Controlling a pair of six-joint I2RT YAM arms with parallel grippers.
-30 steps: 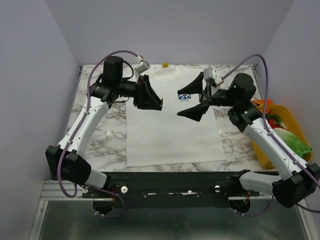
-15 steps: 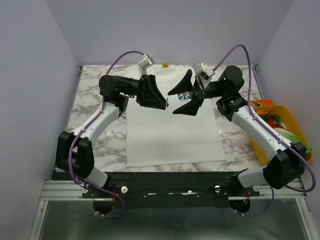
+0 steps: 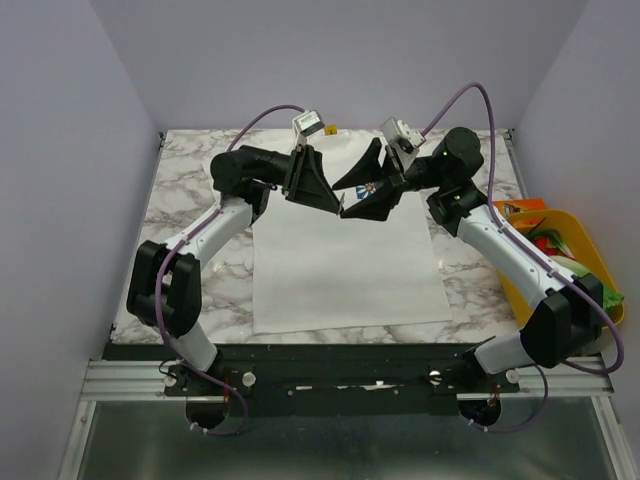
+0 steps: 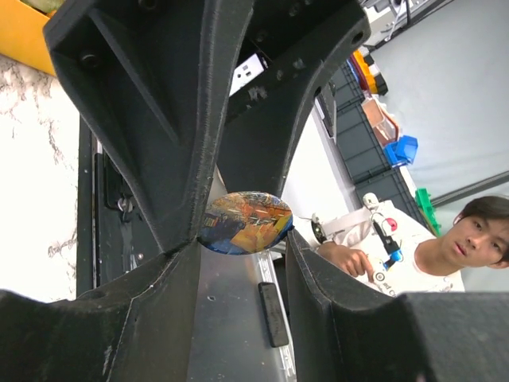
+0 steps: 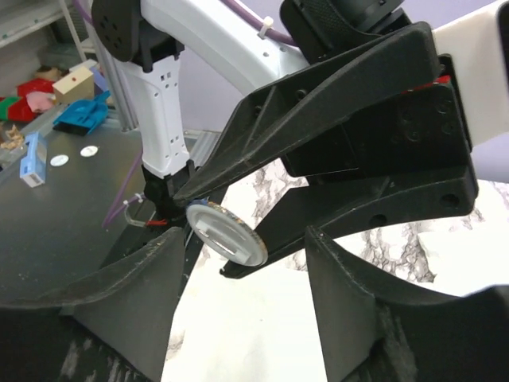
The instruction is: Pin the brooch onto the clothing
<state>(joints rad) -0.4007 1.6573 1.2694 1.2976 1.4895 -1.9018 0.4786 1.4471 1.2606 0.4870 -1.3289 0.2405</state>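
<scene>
Orange-brown, the brooch sits pinched edge to edge in the half-closed left gripper above the clothing, upper centre overhead, both arms reaching inward tip to tip, the right gripper flanking it with parted jaws.

left hand, right hand, tip to tip
</scene>
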